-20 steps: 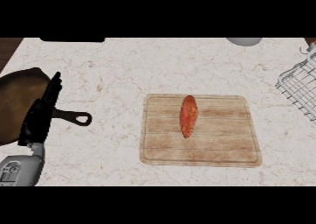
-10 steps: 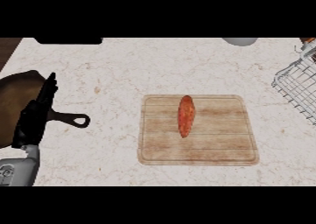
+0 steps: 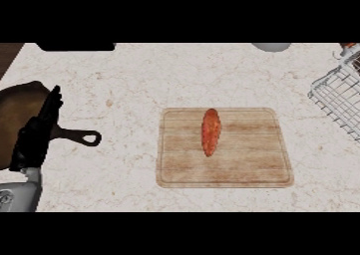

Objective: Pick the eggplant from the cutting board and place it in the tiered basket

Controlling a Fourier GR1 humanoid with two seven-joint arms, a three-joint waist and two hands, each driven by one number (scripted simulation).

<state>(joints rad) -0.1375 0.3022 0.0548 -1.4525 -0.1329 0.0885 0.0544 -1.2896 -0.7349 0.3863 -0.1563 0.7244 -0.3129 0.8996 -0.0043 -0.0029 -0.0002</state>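
Note:
A long, narrow orange-red vegetable (image 3: 210, 132), the eggplant of the task, lies lengthwise on the upper middle of a wooden cutting board (image 3: 249, 164). The wire tiered basket (image 3: 346, 97) shows at the right edge, well apart from the board. My left hand (image 3: 37, 137) stands at the left edge with its fingers straight and pointing up, holding nothing, far from the board. My right hand shows nowhere.
A dark frying pan (image 3: 9, 119) lies at the left behind my left hand, its handle (image 3: 79, 135) pointing toward the board. A pale round object (image 3: 271, 47) sits at the top edge. A dark object (image 3: 76, 46) lies at the top left.
The view has shifted slightly, so the board and basket sit a little more to the left. My left hand has stayed at about the same spot along the left edge.

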